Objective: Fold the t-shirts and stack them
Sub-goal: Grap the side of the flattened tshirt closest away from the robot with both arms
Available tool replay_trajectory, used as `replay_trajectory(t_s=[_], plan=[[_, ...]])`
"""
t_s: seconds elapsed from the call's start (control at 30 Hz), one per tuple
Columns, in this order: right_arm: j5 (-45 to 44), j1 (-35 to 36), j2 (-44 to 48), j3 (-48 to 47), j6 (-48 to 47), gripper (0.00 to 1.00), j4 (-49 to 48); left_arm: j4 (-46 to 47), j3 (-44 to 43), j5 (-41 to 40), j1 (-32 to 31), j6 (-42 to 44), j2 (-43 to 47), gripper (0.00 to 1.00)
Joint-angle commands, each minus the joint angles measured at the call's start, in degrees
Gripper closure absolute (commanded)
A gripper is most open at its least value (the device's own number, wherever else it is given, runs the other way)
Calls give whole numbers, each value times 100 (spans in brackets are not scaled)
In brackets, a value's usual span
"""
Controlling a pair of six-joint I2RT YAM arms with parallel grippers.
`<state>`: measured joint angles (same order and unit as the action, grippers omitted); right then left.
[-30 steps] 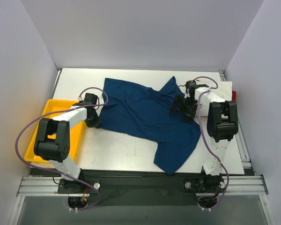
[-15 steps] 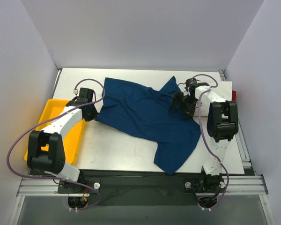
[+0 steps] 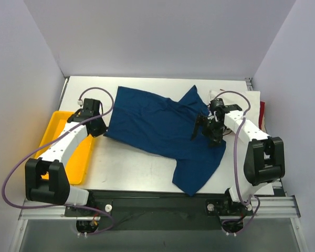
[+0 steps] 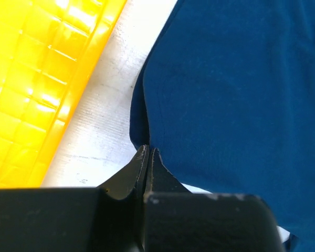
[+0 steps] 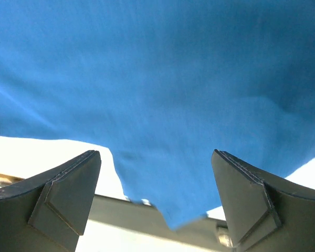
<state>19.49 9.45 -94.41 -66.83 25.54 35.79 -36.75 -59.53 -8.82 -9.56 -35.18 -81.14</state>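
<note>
A large navy blue t-shirt (image 3: 163, 128) lies spread and rumpled across the middle of the table. My left gripper (image 3: 103, 131) is at its left edge. In the left wrist view the jaws (image 4: 147, 150) are shut, pinching the shirt's folded edge (image 4: 231, 89). My right gripper (image 3: 205, 133) hangs open over the shirt's right part. The right wrist view shows its fingers (image 5: 68, 189) wide apart with the navy cloth (image 5: 163, 89) below them and nothing held. A cream-white shirt (image 3: 254, 100) and a bit of a red one (image 3: 263, 107) lie at the far right edge.
A yellow plastic tray (image 3: 48, 132) sits at the table's left side under my left arm, and shows in the left wrist view (image 4: 37, 79). The shirt's lower end (image 3: 191, 181) reaches the table's front edge. White walls close in the back and sides.
My left gripper has moved toward the far left, dragging the shirt's left edge with it. My right gripper has moved toward the front over the shirt, and its elbow has swung out to the right.
</note>
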Motion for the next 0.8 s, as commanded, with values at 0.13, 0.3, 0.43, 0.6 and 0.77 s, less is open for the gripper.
replay_trajectory(t_s=[0.13, 0.3, 0.43, 0.6, 0.77], plan=[[-305, 294, 1475, 1617, 328, 10, 744, -148, 143, 275, 200, 388, 353, 100], [-322, 697, 2558, 2629, 978, 11, 815, 45, 292, 495, 350, 582, 477, 100], [-454, 1128, 2998, 3245, 1532, 13, 641, 124, 398, 723, 438, 766, 538, 100], [-577, 1269, 3025, 3685, 1849, 18, 227, 212, 582, 882, 473, 811, 582, 100], [-639, 1313, 2621, 3730, 1832, 24, -107, 344, 688, 1119, 473, 802, 626, 100]])
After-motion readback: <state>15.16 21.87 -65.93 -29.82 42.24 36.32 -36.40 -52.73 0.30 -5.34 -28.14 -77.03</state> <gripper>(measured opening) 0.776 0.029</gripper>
